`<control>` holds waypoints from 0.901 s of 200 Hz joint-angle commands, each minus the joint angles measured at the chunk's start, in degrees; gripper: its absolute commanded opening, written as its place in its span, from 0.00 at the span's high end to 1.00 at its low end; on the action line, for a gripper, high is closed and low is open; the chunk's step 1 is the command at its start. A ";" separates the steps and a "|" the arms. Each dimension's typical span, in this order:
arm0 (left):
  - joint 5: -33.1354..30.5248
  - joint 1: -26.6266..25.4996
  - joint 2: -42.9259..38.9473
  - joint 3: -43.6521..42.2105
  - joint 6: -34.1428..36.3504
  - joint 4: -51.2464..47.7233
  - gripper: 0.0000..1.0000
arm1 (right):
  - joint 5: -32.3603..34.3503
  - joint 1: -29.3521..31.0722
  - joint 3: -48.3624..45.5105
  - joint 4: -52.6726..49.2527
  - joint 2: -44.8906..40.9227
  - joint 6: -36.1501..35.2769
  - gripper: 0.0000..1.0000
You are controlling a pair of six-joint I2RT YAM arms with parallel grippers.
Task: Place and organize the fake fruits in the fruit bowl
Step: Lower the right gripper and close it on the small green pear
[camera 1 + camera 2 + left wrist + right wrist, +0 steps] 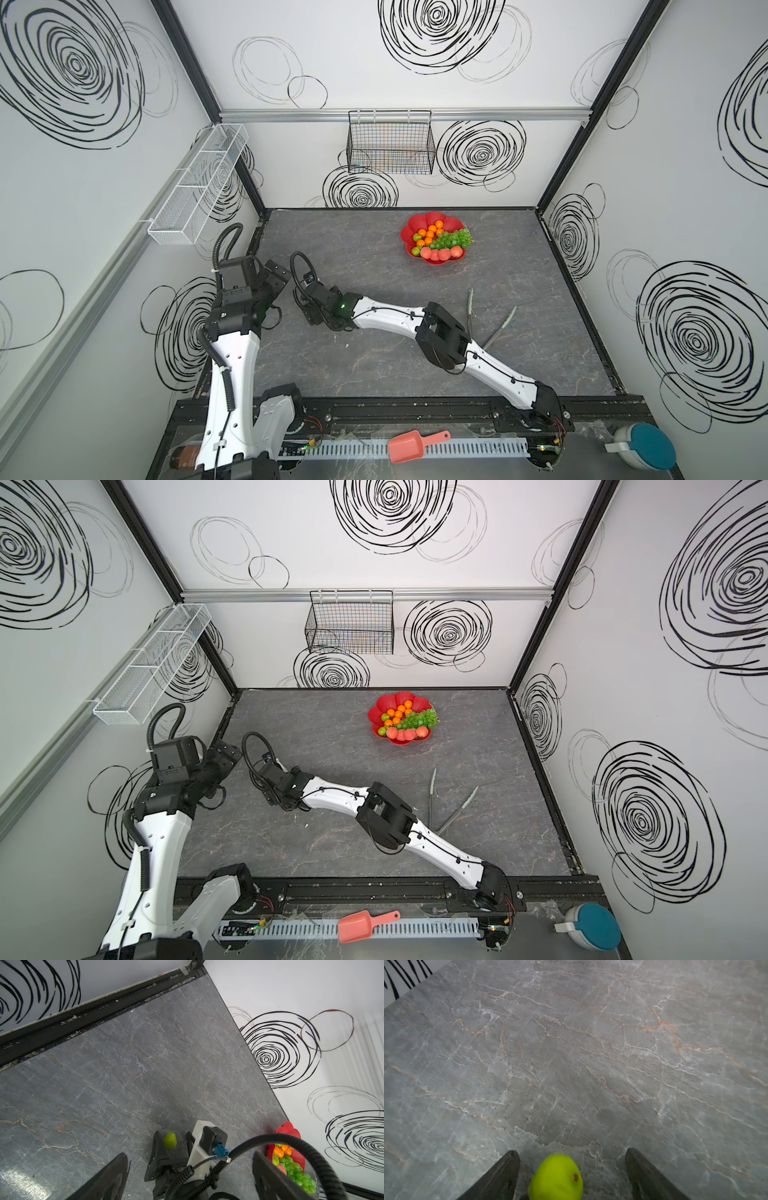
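The grey worktop (365, 374) is carrying the red fruit bowl (432, 216) toward twelve o'clock. The bowl is holding the grape bunch (454, 239), peaches (440, 253) and oranges (430, 232), grouped by kind. The right gripper (572, 1152) is reaching across to about nine o'clock. Its jaws are standing wide apart on either side of a green pear (556, 1178), probably lining up to close on its body. The left gripper (279, 272) is hanging near ten o'clock, jaws parted and empty, seemingly keeping clear. The pear is lying on the worktop, well apart from the bowl and not clamped.
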 commanded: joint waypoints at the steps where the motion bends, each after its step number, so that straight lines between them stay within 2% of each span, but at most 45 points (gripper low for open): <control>1: 0.56 0.47 0.02 -0.41 -0.38 2.38 0.04 | 0.17 0.02 1.33 -3.23 1.14 0.49 0.16; 56: 0.87 0.46 0.39 -0.65 0.04 2.69 0.04 | -1.02 0.20 -0.93 -5.62 -0.04 1.85 0.18; 114: 1.55 0.43 0.70 -0.83 0.44 3.23 0.04 | -2.18 0.20 -16.19 1.20 -7.82 3.18 0.22; 180: 4.72 -0.27 0.11 -3.85 2.30 5.79 0.04 | -11.23 -1.24 -16.75 -1.85 -6.69 1.88 0.33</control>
